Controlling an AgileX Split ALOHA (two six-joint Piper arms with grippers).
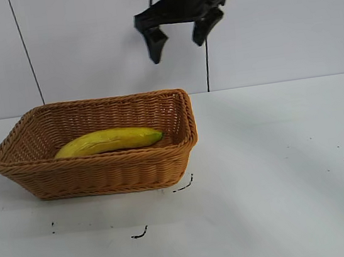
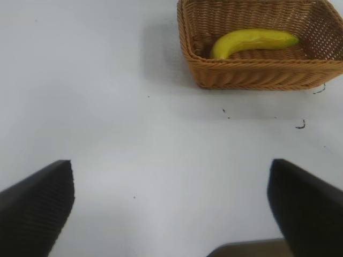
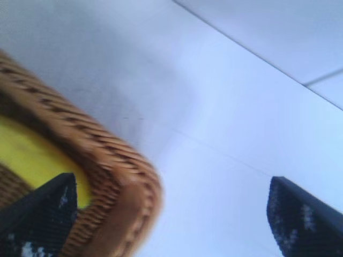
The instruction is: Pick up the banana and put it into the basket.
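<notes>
one banana [image 1: 109, 140] inside one basket [image 1: 102, 175]; right gripper [image 1: 182, 35] above basket, fingers apart, arm cut off; left gripper [image 2: 171, 214] apart, empty.

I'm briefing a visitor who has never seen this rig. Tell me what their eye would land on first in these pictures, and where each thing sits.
First, the yellow banana lying lengthwise inside the woven basket, which stands on the left half of the white table. Next, the black right end effector hanging open and empty in the air above the basket's right end. The left end effector is also open, high over bare table some way off from the basket.
</notes>
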